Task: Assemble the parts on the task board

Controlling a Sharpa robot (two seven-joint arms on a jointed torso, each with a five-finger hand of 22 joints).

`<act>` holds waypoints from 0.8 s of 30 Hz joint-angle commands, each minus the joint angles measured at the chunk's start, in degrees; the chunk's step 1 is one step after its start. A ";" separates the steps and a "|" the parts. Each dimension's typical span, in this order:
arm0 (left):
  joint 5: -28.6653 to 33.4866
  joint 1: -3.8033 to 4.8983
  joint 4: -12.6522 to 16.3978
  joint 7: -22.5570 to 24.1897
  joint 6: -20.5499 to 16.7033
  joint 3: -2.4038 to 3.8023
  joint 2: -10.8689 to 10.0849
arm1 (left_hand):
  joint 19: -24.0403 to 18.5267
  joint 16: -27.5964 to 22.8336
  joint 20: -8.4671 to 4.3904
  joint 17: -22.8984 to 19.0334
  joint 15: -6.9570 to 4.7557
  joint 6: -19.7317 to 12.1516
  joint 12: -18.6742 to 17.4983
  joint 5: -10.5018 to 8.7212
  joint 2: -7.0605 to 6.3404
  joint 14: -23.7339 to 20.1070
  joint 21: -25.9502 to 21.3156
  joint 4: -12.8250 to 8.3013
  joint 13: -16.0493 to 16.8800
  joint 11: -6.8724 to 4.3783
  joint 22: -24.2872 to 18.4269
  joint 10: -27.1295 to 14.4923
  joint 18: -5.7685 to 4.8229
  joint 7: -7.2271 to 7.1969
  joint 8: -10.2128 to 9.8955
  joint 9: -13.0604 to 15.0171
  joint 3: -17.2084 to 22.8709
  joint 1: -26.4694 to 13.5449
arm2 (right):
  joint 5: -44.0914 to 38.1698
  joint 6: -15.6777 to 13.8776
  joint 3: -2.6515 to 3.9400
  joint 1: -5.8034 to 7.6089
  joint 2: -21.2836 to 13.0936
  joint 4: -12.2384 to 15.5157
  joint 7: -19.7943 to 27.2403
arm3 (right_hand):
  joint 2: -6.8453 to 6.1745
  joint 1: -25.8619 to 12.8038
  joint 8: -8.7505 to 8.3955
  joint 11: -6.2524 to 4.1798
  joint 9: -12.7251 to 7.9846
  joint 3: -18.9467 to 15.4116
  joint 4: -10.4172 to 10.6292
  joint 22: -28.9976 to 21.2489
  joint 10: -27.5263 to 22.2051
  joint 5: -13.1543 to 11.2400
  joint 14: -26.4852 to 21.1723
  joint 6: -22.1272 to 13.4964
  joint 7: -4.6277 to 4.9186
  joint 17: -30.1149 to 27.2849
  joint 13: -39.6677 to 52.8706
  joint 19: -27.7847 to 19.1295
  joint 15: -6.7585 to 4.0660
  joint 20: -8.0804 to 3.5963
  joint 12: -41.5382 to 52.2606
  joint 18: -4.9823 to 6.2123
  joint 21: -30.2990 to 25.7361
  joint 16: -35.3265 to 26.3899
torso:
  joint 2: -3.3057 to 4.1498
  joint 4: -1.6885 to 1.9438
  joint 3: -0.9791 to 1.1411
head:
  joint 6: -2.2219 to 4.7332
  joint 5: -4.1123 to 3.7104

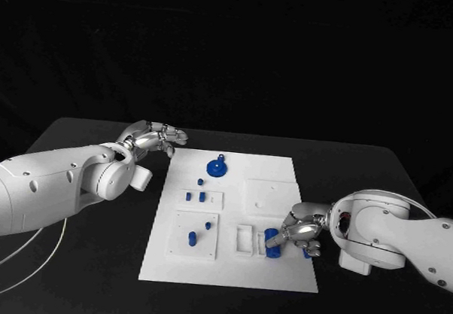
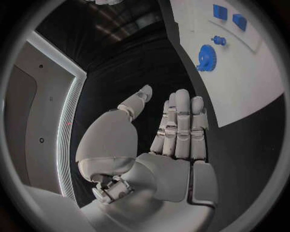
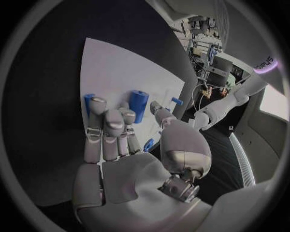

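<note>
The white task board [image 1: 231, 267] lies in the middle of the table. On it are a blue gear [image 1: 215, 169], several small blue parts [image 1: 194, 195] and a blue cylinder [image 1: 272, 243] beside a white holder [image 1: 247, 240]. My right hand [image 1: 297, 229] is at the board's right edge, its fingertips above the cylinder [image 3: 138, 105]. The thumb and a fingertip are not gripping the cylinder. Another blue part [image 1: 310, 249] shows under that hand. My left hand [image 1: 154, 138] hovers off the board's far left corner with its fingers [image 2: 181, 121] bent and close together, holding nothing. The gear [image 2: 206, 58] lies ahead of it.
A raised white square block [image 1: 269, 194] sits on the board's right half, and a white plate [image 1: 195, 235] with two small blue pegs sits on the left half. A thin pale cable [image 1: 48, 248] loops over the black table by my left arm.
</note>
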 commanded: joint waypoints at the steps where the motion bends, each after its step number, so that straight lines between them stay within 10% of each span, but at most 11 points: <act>1: -0.19 -0.01 0.28 0.46 0.72 0.03 -0.01 | -0.07 -0.20 -0.07 0.11 0.27 -0.50 -0.16 0.07 0.13 -0.23 -0.30 0.00 0.04 0.18 0.08 -0.28 0.85 0.01 0.05 0.03 -0.48 -0.58 | -0.54 0.56 -0.52 -0.20 0.43 -0.50 -0.67 | 0.35 -0.03 -0.50 -0.62 -0.36 -0.10 -0.20 1.05 -1.15 0.42 -0.04 1.48 0.05 0.10 0.13 -0.36 0.01 0.02 -0.23 2.70 0.29 -0.06 | 0.03 0.05 0.00 | -0.27 0.07; 19: -0.21 0.02 0.56 0.43 1.13 0.03 -0.11 | -0.04 -0.31 -0.03 0.22 0.35 -0.70 -0.27 0.10 0.12 -0.25 -0.46 -0.36 -0.02 0.29 0.13 -0.70 0.91 0.09 -0.07 -0.01 -0.53 -0.04 | 1.80 -1.92 -1.42 -0.26 1.36 -1.42 -1.16 | 1.25 2.10 -0.91 -0.65 -0.66 1.65 -1.91 1.02 -0.85 -1.85 0.17 2.65 -0.01 0.18 0.53 -0.39 0.02 0.39 -0.49 2.70 0.74 -0.26 | -0.01 -0.06 -0.03 | -0.46 0.40; 24: -0.21 0.03 0.61 0.41 1.10 0.04 -0.13 | -0.04 -0.31 -0.03 0.23 0.36 -0.70 -0.27 0.10 0.11 -0.25 -0.46 -0.38 -0.02 0.29 0.14 -0.71 0.92 0.09 -0.07 -0.01 -0.53 -0.01 | 2.30 -2.14 -1.51 -0.28 1.63 -1.40 -1.19 | -0.35 2.97 -1.41 -0.61 -0.96 5.51 -0.02 0.89 -0.60 -4.70 0.37 3.11 0.03 0.16 0.74 -0.24 0.06 0.66 -0.83 2.70 0.90 -0.47 | 0.01 -0.11 -0.06 | -0.49 0.32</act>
